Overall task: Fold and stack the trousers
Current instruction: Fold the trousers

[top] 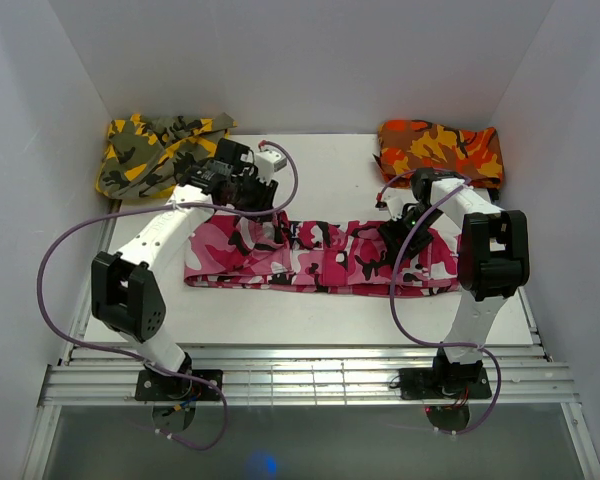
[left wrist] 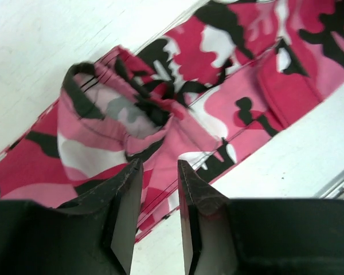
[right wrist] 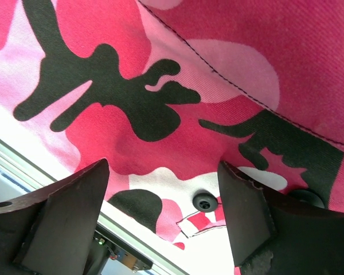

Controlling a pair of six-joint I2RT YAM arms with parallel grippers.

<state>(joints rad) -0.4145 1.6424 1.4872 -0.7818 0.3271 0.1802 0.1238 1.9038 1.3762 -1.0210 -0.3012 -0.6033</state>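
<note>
The trousers [top: 320, 262], pink, white and black camouflage, lie in a long folded band across the middle of the table. My left gripper [top: 263, 208] hovers over their left part near the far edge. In the left wrist view its fingers stand a narrow gap apart [left wrist: 159, 166], empty, above a rumpled hem opening [left wrist: 112, 109]. My right gripper [top: 402, 240] sits over the trousers' right part. In the right wrist view it is wide open [right wrist: 163, 166] and empty, close above the cloth [right wrist: 160, 69], beside a black button [right wrist: 204, 201].
A yellow-olive camouflage garment [top: 150, 150] lies in the back left corner. A folded orange-red camouflage garment [top: 440, 150] lies at the back right. White walls close in three sides. Metal rails [top: 310, 375] run along the table's near edge.
</note>
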